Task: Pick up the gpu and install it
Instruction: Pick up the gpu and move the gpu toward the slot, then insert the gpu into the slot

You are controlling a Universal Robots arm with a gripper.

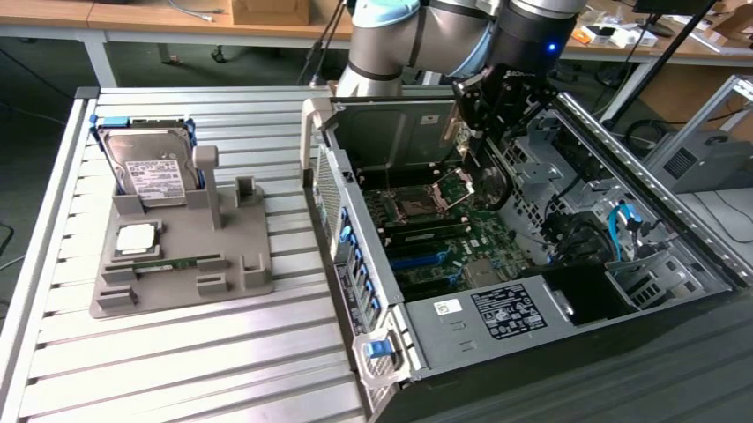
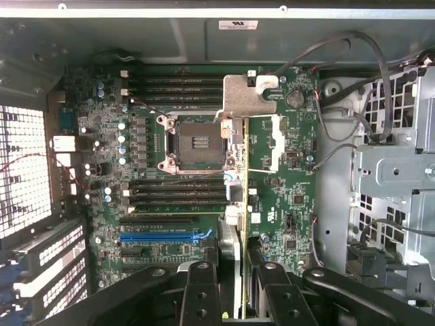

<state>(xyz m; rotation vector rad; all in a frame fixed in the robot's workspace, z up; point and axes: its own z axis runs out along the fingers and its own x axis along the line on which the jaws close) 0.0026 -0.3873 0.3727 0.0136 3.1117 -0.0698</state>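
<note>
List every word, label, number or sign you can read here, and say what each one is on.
None of the text here is legible.
White label on the hard drive: print too small.
Black label on the metal cover: white print, too small.
Small white sticker beside it: too small.
White strip sticker on the case wall: blurred.
Motherboard markings: too small.

motherboard (image 2: pixel 285 176): green, one blue slot (image 2: pixel 163 237), remaining slots black. gpu (image 2: pixel 233 244): green edge, silver bracket. gripper (image 2: pixel 236 272): black. tray (image 1: pixel 176 282): grey.
</note>
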